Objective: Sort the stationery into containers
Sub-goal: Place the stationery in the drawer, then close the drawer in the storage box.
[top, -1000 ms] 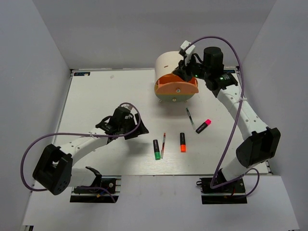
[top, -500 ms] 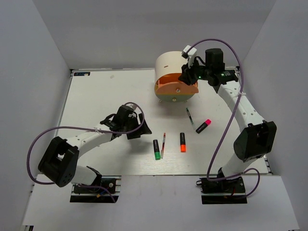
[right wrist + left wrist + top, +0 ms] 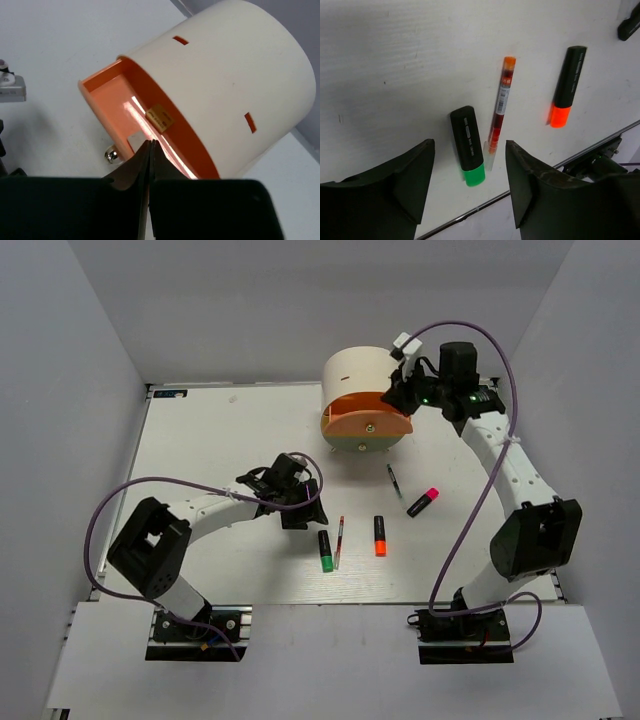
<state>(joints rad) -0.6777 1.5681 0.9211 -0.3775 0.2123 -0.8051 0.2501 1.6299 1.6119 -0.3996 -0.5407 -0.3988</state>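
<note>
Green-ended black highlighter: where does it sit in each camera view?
Top external: green-ended black highlighter, lower centre.
Left wrist: bottom centre, green end downward.
Right wrist: not in view.
Shared landmark: thin red pen, just right of it in both.

Top camera looks down from behind the arms point(image 3: 200, 515); wrist cameras look closely past their fingers point(image 3: 380, 185); top and left wrist share the green highlighter point(image 3: 326, 551).
</note>
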